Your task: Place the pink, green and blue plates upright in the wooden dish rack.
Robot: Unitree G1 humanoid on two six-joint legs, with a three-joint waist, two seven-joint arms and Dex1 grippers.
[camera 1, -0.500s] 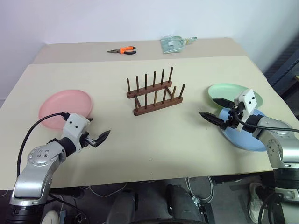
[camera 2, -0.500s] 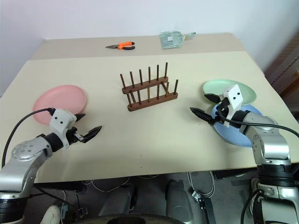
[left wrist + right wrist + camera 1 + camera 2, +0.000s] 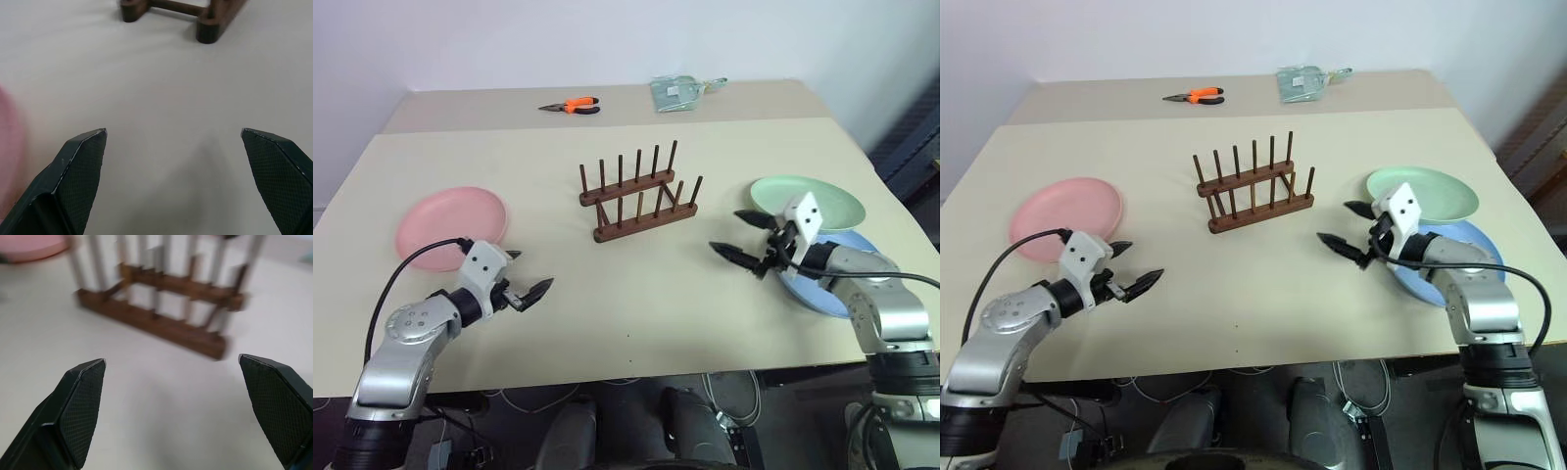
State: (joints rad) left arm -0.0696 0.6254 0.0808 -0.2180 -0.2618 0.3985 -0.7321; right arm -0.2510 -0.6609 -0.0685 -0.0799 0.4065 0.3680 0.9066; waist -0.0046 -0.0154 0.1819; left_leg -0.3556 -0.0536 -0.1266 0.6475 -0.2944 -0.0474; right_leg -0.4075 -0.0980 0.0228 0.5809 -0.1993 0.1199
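The wooden dish rack point(image 3: 638, 191) stands with no plates in it at the middle of the table. Flat on the table to its left lies the pink plate point(image 3: 450, 227). On the right, the green plate point(image 3: 808, 201) lies partly over the blue plate point(image 3: 818, 297). My left gripper point(image 3: 530, 270) hovers open with nothing in it, just right of the pink plate. My right gripper point(image 3: 726, 231) is also open with nothing in it, left of the blue and green plates, with its forearm over the blue plate. The right wrist view faces the rack point(image 3: 161, 308).
Orange-handled pliers point(image 3: 570, 106) and a clear packet point(image 3: 677, 91) lie on the far table section behind the rack. The table's front edge runs just beneath both arms. Bare tabletop lies between the rack and each gripper.
My right gripper has moved left, off the blue plate's edge and toward the rack. The left gripper has edged slightly right. Both stay open.
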